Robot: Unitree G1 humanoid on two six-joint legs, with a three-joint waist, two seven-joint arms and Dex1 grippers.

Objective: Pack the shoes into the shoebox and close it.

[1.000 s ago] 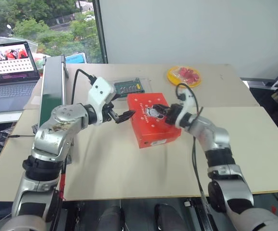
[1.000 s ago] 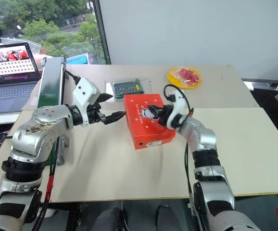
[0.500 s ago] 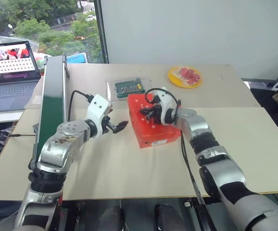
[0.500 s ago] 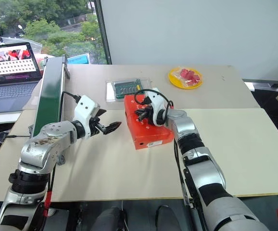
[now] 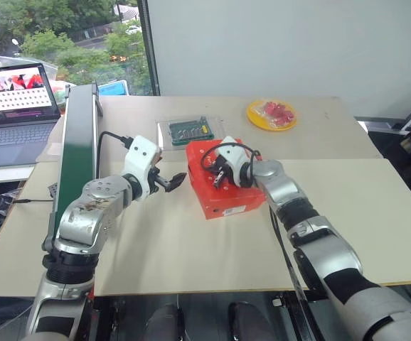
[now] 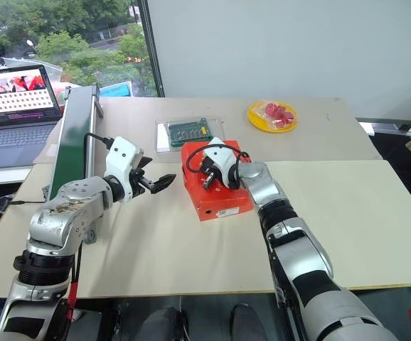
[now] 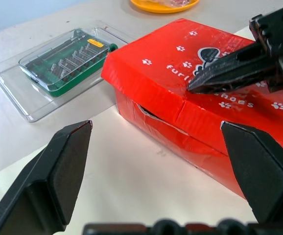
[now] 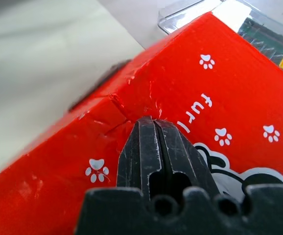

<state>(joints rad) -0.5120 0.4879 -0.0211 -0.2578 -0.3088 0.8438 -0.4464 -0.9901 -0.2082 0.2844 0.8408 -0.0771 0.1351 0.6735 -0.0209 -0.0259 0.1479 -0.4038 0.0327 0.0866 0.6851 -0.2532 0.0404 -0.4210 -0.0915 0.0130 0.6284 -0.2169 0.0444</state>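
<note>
The shoebox (image 5: pixel 228 196) is an orange-red carton with white paw prints and a cartoon mouse on top. It sits mid-table with its lid down, and a thin dark slit shows under the lid edge (image 7: pixel 146 111). The shoes are hidden. My right gripper (image 5: pixel 217 176) is shut, with its tips (image 8: pixel 153 120) resting on the lid near the box's left edge. My left gripper (image 5: pixel 176 181) is open just left of the box and clear of it. The carton's left end (image 7: pixel 180 73) lies ahead of its spread fingers.
A clear flat tray with a green case of small metal tools lies right behind the box. A yellow plate of red pieces (image 5: pixel 271 112) sits at the back right. A long conveyor with a dark-green belt lies along the table's left edge, with a laptop (image 5: pixel 15 96) beyond it.
My right gripper has rolled over and slid left across the lid, sinking onto its left part, still shut. The open left gripper has dropped slightly beside the box.
</note>
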